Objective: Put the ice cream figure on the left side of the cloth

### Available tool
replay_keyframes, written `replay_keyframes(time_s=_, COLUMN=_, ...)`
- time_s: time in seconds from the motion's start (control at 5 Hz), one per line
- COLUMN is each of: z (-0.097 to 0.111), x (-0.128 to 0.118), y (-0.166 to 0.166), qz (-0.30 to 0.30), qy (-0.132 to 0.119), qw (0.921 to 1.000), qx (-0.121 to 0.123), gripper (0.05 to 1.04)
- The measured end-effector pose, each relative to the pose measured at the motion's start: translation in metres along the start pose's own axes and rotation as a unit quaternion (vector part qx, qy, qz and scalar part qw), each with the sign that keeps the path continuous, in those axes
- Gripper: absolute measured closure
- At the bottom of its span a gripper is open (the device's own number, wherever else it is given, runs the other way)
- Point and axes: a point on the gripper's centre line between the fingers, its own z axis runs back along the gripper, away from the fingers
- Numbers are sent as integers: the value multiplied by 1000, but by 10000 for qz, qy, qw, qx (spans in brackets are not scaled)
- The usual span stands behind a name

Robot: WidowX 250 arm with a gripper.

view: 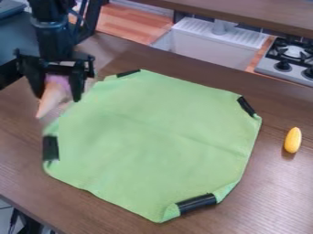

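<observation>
The brown bench [275, 192] carries the green cloth [153, 141], whose corners bear black strips [51, 148], probably to keep it flat. At the far left, the black arm [52, 39] hangs steeply, its gripper [59, 98] pointing down. The fingers [77, 84] clasp the ice cream figure [54, 97] by its pink top, just beside the cloth's left edge; that grip seems meant to leave the cone free, slanting tip-down, for setting down. The yellow corn [293, 140] lies right of the cloth, apparently out of the way.

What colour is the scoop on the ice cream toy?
The scoop is pinkish purple, and it shows best in the camera view.
</observation>
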Motion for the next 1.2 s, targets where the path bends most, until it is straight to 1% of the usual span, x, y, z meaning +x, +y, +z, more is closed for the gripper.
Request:
replay_keyframes(time_s=0.2, z=11, x=7, y=3, qz=321, qy=-2, qw=9992, qx=-218, gripper=283)
replay_keyframes(time_s=0.4, z=8, x=4, y=-4, qz=529, qy=141, qw=9966, qx=-609, gripper=283)
replay_keyframes(time_s=0.6, z=-25, x=-13, y=-20, qz=924, qy=443, qw=9909, qx=-877, gripper=283)
replay_keyframes(time_s=0.8, z=-42, x=-28, y=-38, qz=935, qy=549, qw=9838, qx=-1431, gripper=283)
replay_keyframes(time_s=1.0, z=-53, x=-34, y=-47, qz=863, qy=358, qw=9852, qx=-1433, gripper=218)
replay_keyframes(time_s=1.2, z=-53, x=-30, y=-50, qz=900, qy=197, qw=9850, qx=-1458, gripper=77)
